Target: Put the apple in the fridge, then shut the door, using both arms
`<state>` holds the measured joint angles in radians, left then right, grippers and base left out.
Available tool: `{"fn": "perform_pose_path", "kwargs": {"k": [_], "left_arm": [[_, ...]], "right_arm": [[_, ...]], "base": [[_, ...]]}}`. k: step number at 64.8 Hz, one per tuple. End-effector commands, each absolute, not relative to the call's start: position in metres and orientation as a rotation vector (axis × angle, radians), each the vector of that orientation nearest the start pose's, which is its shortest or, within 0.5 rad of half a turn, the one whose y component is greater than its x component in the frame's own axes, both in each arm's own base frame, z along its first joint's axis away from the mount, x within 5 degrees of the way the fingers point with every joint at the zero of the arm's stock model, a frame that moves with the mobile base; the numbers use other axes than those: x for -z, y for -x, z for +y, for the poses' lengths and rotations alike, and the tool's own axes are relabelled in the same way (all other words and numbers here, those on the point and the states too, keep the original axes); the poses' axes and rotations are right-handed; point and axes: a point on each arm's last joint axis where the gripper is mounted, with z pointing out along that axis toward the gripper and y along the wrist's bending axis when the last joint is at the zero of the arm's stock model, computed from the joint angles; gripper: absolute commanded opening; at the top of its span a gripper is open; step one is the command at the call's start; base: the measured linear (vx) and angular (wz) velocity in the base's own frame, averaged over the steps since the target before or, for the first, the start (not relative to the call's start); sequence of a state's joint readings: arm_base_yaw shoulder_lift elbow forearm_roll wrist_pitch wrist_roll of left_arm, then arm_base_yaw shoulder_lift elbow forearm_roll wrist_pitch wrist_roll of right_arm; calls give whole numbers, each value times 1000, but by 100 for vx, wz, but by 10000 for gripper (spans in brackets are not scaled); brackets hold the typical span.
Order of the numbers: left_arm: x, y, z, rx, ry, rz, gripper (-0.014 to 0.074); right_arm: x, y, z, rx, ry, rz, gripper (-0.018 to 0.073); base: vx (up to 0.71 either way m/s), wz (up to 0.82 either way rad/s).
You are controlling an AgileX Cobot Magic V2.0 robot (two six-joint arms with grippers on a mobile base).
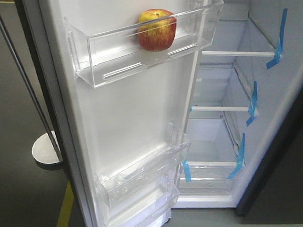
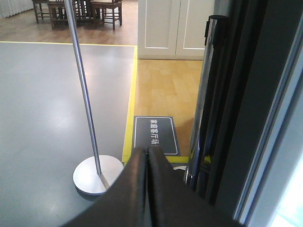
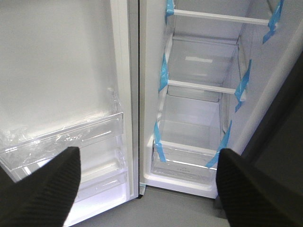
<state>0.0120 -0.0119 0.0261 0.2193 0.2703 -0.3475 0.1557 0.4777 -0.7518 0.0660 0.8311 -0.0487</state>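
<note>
Within the fridge (image 1: 218, 141), whose door (image 1: 133, 118) is seen wide open, the apple (image 1: 156, 30) is already lodged in the upper door bin (image 1: 113, 61). Closing is judged outstanding. The left tool (image 2: 147, 163) is pressed together and the right tool (image 3: 149, 161) is spread; both are empty.

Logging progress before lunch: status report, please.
Left hand shut, empty. Right hand open. Apple in upper door bin; door wide open. Metal pole beside door's outer face.
</note>
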Motion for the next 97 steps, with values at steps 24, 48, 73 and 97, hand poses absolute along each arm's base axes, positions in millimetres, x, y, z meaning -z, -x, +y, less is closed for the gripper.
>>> {"fn": "perform_pose_path", "kwargs": {"k": [24,48,73,97], "left_arm": [[-182,-56,4,65,153,1687,-6],[-182,-56,4,71,158,1683,-6],[-272,-43,-4,195,81,1152,-6],[-365,-104,5,80,159,1582,-6]], "right_arm": [[-366,-75,15,-137,185,1962,561],[-366,-75,15,-137,185,1964,561],[-366,-75,15,-137,185,1964,561],[-366,-75,15,-137,185,1964,561]], "base": [[0,0],[0,0],[0,0],[0,0]]}}
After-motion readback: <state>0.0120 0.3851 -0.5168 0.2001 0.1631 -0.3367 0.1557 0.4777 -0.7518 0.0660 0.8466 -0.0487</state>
